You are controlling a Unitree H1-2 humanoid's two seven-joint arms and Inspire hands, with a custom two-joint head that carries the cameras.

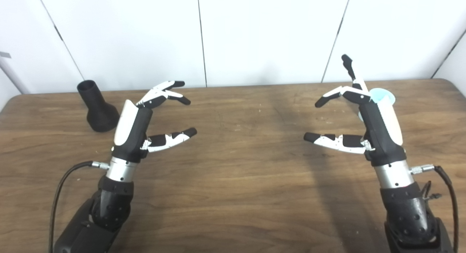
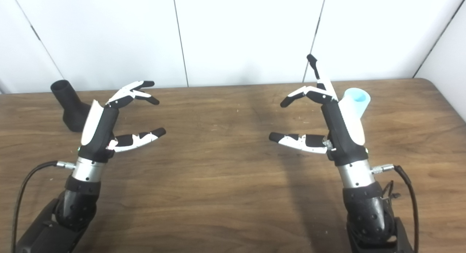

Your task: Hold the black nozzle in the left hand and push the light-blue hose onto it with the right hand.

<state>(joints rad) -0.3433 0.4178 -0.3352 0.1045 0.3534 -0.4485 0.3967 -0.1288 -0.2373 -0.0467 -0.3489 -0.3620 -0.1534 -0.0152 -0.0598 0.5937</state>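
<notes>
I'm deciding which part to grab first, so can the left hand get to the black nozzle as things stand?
Probably yes. The left hand is open and holds nothing, and the black nozzle stands upright on the table just to its outer side, with nothing between them.

The right hand (image 2: pixel 329 116) hides most of the hose (image 2: pixel 355 100); only its open end and a bit of its other end show. The left hand (image 2: pixel 109 118) covers part of the nozzle (image 2: pixel 69 103) base. Both arms and the table (image 1: pixel 233 194) are cut off at the bottom edge.
</notes>
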